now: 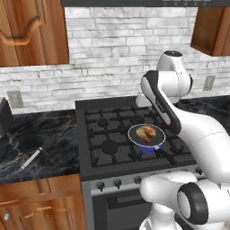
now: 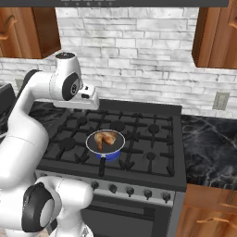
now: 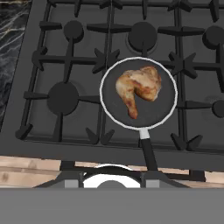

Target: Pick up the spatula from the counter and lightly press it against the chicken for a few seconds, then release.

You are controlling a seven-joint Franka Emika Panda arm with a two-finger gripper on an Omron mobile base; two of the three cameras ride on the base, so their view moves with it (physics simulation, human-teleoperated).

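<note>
Front of stove (image 2: 152, 139): a row of knobs (image 2: 129, 190) along the face. Wood floor shows below it in the hand view.

Pan (image 3: 109, 109) sits on the grates in the front half of the stove, between burners. Blue body, dark inside, black handle pointing at the front edge. Chicken (image 3: 138, 87) lies in the pan, a browned leg piece, roughly centred. Nothing is touching it.

Pincer (image 3: 112, 179) hangs above the stove's front, looking down on pan and chicken. Tips stand apart with nothing between them, and it's clear of the pan. In the right base view the hand is up over the stove's left rear part, and the arm is folded high.

Spatula (image 1: 32, 158) lies flat on the black marble table (image 1: 58, 148), left of the stove. It's a pale, slim thing lying diagonally with its near end toward the table's front edge. It's well apart from pan and pincer, untouched.

Behind: white brick wall (image 2: 139, 55), with one outlet (image 1: 15, 99) above the left table and another (image 2: 222, 101) on the right. Wood cabinets (image 1: 31, 31) hang at the top corners.
</note>
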